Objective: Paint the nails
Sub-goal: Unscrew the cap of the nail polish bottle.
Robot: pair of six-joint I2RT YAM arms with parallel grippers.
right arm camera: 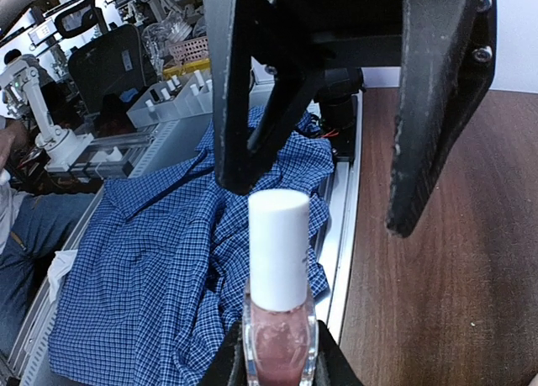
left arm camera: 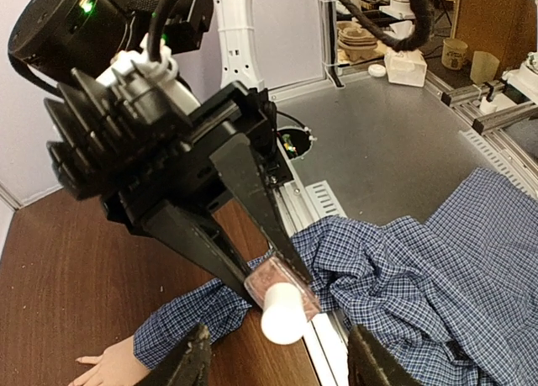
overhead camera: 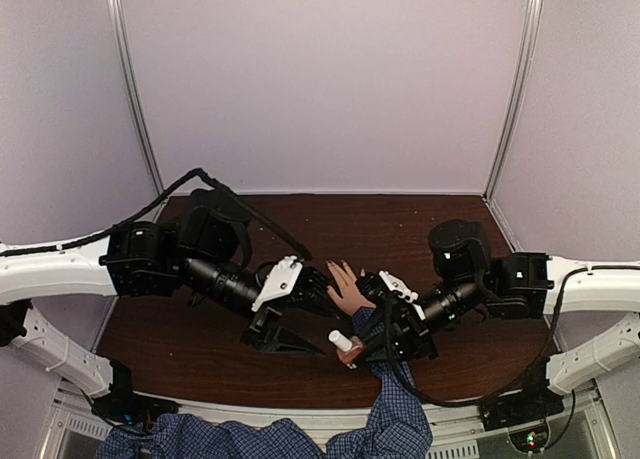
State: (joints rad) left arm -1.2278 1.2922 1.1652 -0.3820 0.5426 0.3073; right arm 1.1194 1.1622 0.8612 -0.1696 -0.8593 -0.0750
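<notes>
A light-skinned hand (overhead camera: 346,291) in a blue checked sleeve (overhead camera: 394,411) lies flat on the brown table between the two arms. Its nails are too small to make out. My right gripper (right arm camera: 277,362) is shut on the glass body of a pink nail-polish bottle (right arm camera: 278,335), whose white cap (right arm camera: 277,247) points at my left gripper. My left gripper (left arm camera: 282,362) is open, with one finger (left arm camera: 195,359) on each side just short of the cap (left arm camera: 283,313). In the top view the bottle (overhead camera: 342,342) hangs near the wrist, between both grippers.
The person's blue checked shirt (left arm camera: 437,277) drapes over the table's near edge and its white rail (left arm camera: 324,344). Purple walls enclose the table on three sides. Black cables (overhead camera: 240,204) trail off both arms.
</notes>
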